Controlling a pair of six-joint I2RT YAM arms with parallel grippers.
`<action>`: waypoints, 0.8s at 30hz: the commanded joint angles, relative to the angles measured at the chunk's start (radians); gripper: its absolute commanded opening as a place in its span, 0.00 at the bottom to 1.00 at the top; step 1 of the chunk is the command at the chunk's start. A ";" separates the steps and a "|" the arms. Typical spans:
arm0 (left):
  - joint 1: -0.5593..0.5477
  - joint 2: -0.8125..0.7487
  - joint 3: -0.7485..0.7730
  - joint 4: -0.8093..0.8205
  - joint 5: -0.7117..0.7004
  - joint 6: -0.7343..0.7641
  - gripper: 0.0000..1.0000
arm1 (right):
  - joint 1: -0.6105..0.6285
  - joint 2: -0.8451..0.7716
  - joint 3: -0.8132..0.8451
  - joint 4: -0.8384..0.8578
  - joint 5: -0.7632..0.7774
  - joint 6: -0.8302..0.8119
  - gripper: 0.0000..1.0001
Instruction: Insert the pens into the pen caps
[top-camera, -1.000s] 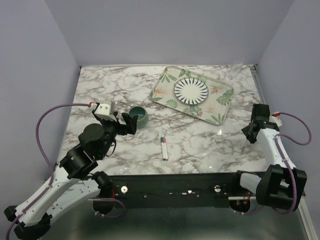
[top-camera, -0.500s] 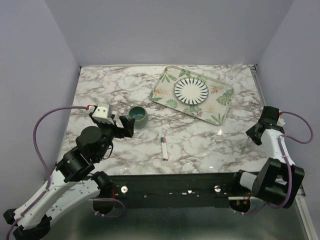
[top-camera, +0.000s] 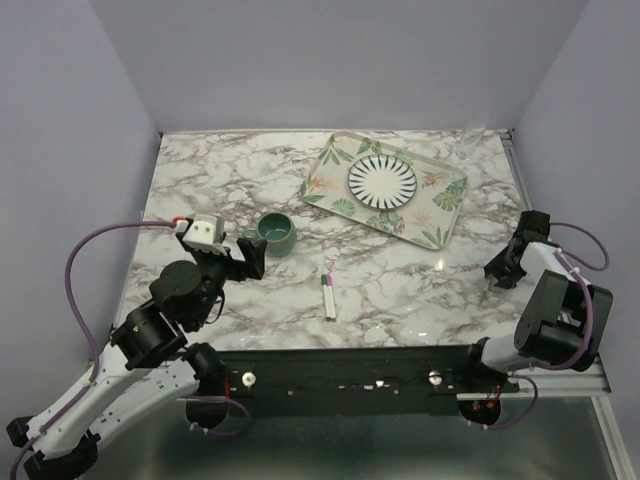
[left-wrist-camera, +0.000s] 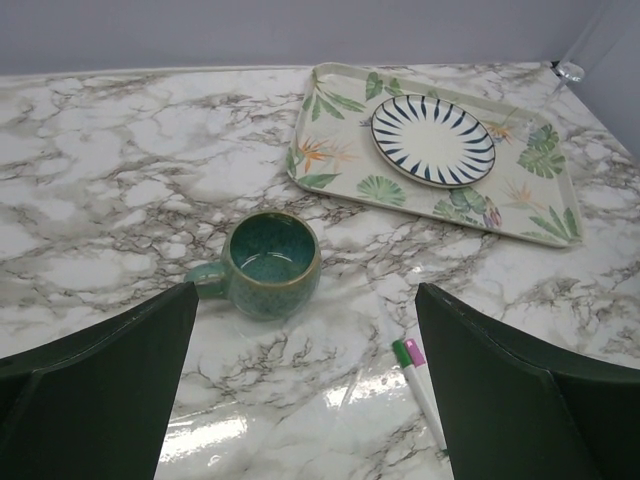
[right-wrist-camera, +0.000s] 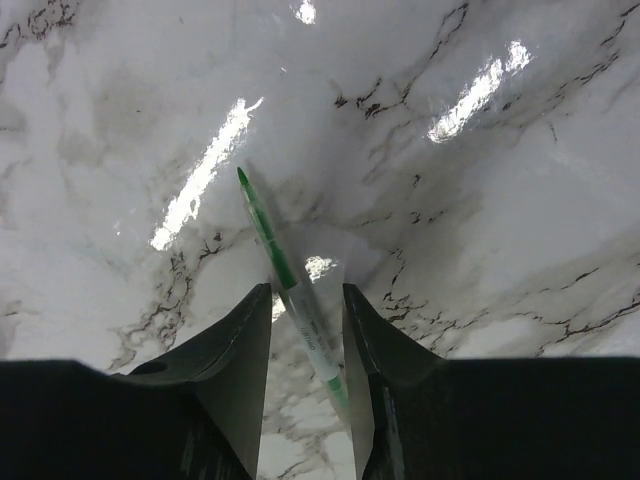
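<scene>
Two white pens (top-camera: 329, 298) lie side by side on the marble near the front middle. The green cap (left-wrist-camera: 401, 352) sits on one pen's far end and the pink-purple cap (left-wrist-camera: 414, 352) on the other's. My left gripper (top-camera: 252, 255) hovers just near-left of the green cup (top-camera: 276, 232), wide open and empty (left-wrist-camera: 305, 295); the pens (left-wrist-camera: 425, 395) lie by its right finger. My right gripper (top-camera: 497, 272) is low at the table's right edge. In its wrist view a clear, green-tipped pen (right-wrist-camera: 262, 225) lies between narrowly parted fingers (right-wrist-camera: 306, 288), with a gap showing on each side.
A leaf-patterned tray (top-camera: 440, 200) holding a striped plate (top-camera: 382, 180) sits at the back right. A clear glass (top-camera: 470, 145) stands at the far right corner. The right table rail runs beside my right gripper.
My right gripper came down at the table edge. My left gripper drew back slightly from the cup.
</scene>
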 joint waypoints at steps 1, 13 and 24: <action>-0.004 -0.007 -0.011 0.026 -0.029 0.019 0.99 | -0.008 0.053 0.037 0.021 0.014 -0.002 0.40; -0.002 -0.003 0.007 0.017 0.027 0.059 0.99 | -0.006 0.066 0.111 -0.007 0.020 -0.067 0.01; -0.002 0.178 0.073 0.011 0.470 0.001 0.90 | 0.263 -0.397 0.227 -0.162 -0.064 -0.052 0.01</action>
